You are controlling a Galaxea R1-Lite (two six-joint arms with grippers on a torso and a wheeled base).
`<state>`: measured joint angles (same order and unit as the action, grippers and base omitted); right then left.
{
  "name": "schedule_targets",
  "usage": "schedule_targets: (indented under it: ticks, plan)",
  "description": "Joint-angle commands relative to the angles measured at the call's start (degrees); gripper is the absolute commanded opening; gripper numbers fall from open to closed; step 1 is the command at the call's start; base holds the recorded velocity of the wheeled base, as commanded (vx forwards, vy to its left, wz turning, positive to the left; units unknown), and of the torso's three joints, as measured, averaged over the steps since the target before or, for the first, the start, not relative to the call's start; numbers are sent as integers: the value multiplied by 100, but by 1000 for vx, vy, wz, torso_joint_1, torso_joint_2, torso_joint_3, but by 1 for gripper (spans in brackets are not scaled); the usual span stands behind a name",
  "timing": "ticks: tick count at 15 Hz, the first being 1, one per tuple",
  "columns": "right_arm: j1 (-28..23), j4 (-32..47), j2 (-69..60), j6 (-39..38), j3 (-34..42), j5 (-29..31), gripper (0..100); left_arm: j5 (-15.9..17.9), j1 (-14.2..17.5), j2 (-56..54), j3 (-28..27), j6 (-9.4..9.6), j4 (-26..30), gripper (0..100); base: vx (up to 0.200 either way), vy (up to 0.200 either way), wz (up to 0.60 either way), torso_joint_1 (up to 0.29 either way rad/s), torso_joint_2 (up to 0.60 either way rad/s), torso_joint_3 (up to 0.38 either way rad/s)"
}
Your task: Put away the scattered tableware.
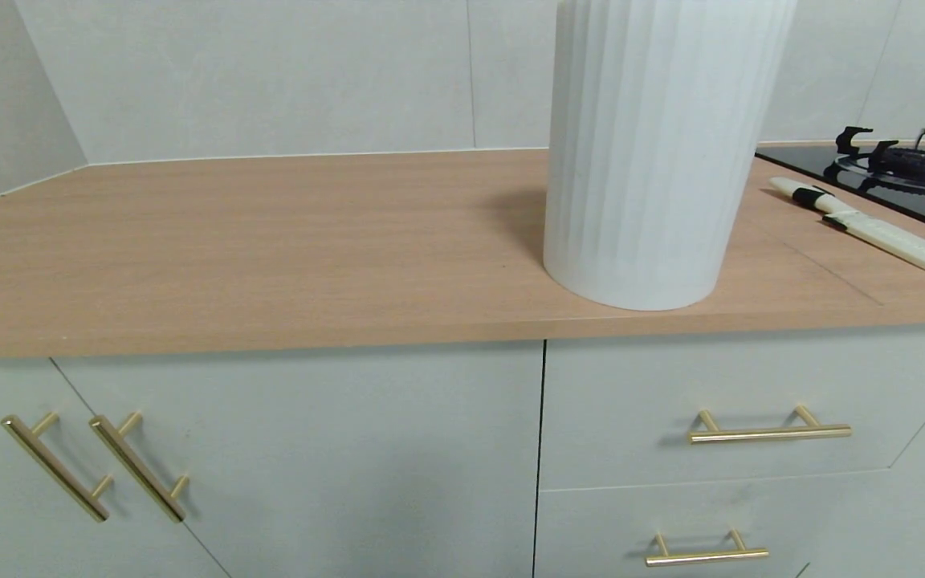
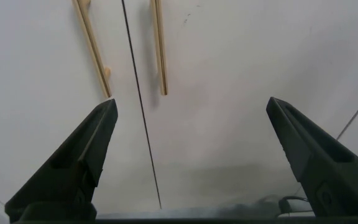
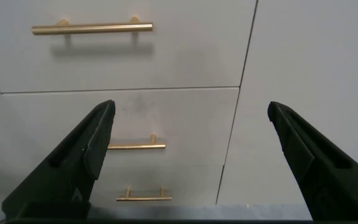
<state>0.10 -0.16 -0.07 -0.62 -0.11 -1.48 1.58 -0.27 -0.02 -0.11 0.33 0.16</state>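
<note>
A tall white ribbed container point(image 1: 647, 152) stands on the wooden countertop point(image 1: 270, 249) near its front edge. A cream-handled knife point(image 1: 880, 233) lies on the counter to the right, beside the stove. My left gripper point(image 2: 190, 107) is open, low in front of the cabinet doors with gold handles point(image 2: 160, 50). My right gripper point(image 3: 191, 112) is open too, facing the drawer fronts point(image 3: 166, 68), nothing between its fingers.
A black gas stove point(image 1: 904, 172) sits at the far right of the counter. Below the counter are cabinet doors with two gold bar handles point(image 1: 93, 466) at left and drawers with gold handles point(image 1: 768, 432) at right. Tiled walls close the back and left.
</note>
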Motion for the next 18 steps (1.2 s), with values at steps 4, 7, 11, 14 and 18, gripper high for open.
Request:
schedule_targets:
  ticks: [4,7,11,14,18]
  plan:
    - [8,-2,7,-8,2,-2,100,0,0,2,2,2,2,100,0,-200,0,2,4,1]
    - [-1,-2,7,1,2,-2,100,0,0,2,-7,2,2,100,0,-200,0,1,-4,4]
    - [-1,-2,7,1,2,-2,100,0,0,2,2,2,2,100,0,-100,0,-1,1,2]
    - [-1,-2,7,-8,2,-2,100,0,0,2,2,2,2,100,0,0,0,0,0,0]
    - [-1,-2,7,1,2,-2,100,0,0,2,2,2,2,100,0,0,0,0,0,0]
